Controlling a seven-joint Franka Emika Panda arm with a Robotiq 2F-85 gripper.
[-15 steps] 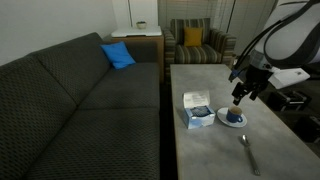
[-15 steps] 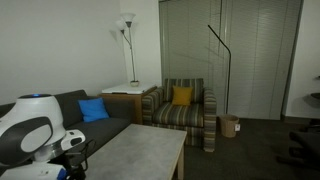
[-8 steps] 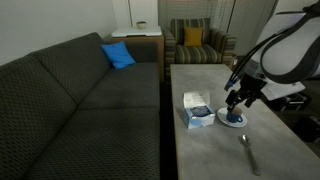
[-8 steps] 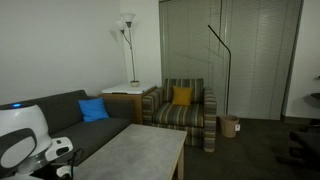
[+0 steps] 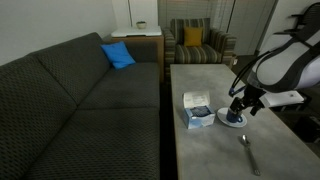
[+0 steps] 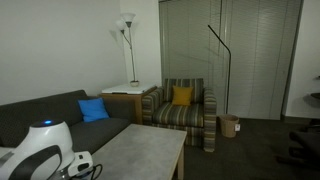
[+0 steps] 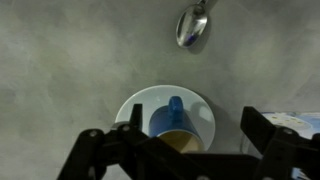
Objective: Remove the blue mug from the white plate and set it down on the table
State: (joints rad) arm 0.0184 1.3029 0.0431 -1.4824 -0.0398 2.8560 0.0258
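Wrist view: fingers (image 7: 270, 135) spread, empty, over the squat blue mug (image 7: 165, 122) on its round white plate (image 7: 135, 106); I'd lower them centred before clenching.

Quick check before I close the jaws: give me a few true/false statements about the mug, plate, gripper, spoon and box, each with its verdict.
1. The blue mug sits on the white plate. True.
2. The gripper is shut on the mug. False: in the wrist view its jaws stand open, one on either side of the mug.
3. A spoon lies on the table, apart from the plate. True.
4. The white-and-blue box is stacked on the plate. False: it stands on the table beside the plate.
5. The blue cushion lies on the table. False: it is on the sofa.
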